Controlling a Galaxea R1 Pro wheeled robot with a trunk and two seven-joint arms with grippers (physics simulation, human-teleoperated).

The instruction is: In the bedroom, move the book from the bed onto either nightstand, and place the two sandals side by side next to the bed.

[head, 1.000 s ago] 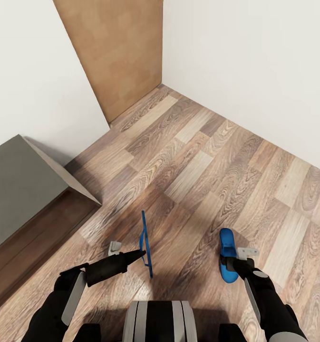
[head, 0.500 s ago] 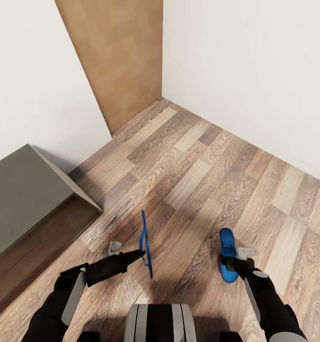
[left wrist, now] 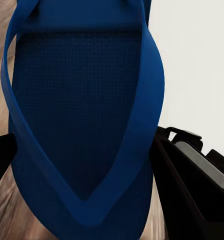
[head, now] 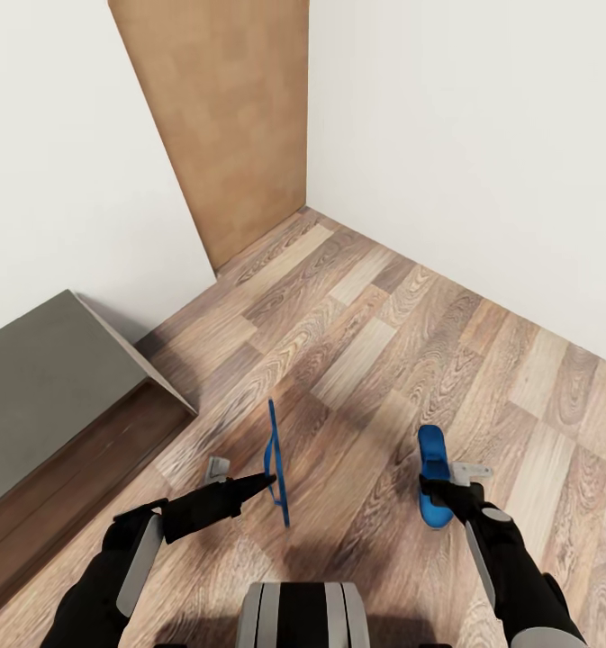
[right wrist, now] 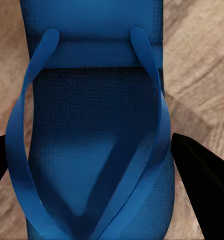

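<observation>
Each gripper carries one sandal: the left gripper [head: 265,481] has its fingers clamped on a sandal [head: 275,463] held on edge above the floor [head: 375,333], and the right gripper [head: 436,490] has its fingers closed on the other sandal [head: 431,486], which lies flatter, sole down. In the wrist views the dark fingers [left wrist: 184,195] sit either side of each blue sole [right wrist: 97,150]. To do this step well, I judge both should come down on the bare planks next to the bed, which is out of view (a cabinet's grey top and brown front show at the left), turned flat, toes the same way, close together. Count: two sandals, two grippers, one cabinet, one wooden door [head: 226,117] in the far corner.
</observation>
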